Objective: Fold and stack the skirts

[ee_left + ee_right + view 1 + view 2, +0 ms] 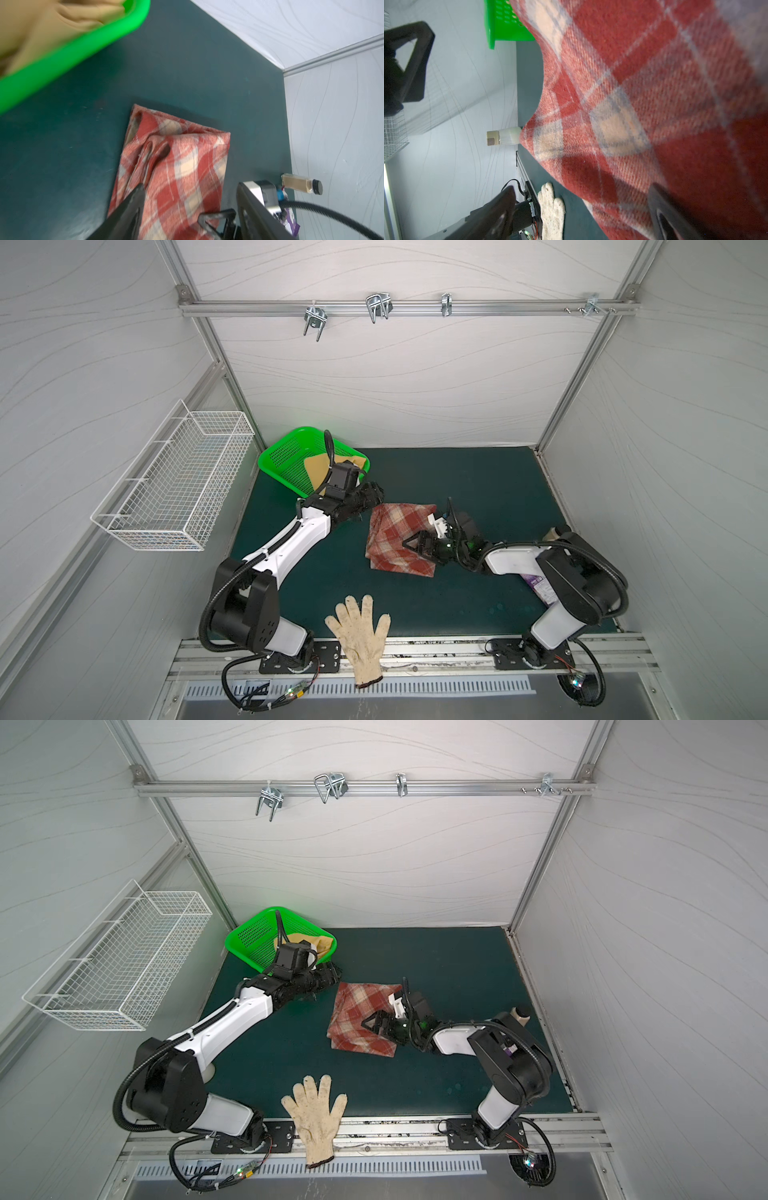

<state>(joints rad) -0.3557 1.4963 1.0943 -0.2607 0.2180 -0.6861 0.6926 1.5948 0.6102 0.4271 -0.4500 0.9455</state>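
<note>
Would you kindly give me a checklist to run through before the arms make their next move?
1. Plaid skirt folded on mat: ok.
2. Left gripper open, holding nothing: ok.
3. Right gripper open: ok.
4. Right gripper clear of cloth: cannot tell.
5. Yellow skirt folded and stacked: not ok, lies in green basket.
6. Glove apart from plaid skirt: ok.

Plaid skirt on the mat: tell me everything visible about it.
Rust-red and cream plaid skirt, woolly-looking woven cloth, folded into a rough rectangle, layered edges showing, a wrinkle in the top layer. It lies flat mid-table on the dark green mat, skewed to its edges. The open right end effector is over its right part; contact unclear. The open left end effector is beside its far-left corner.
</note>
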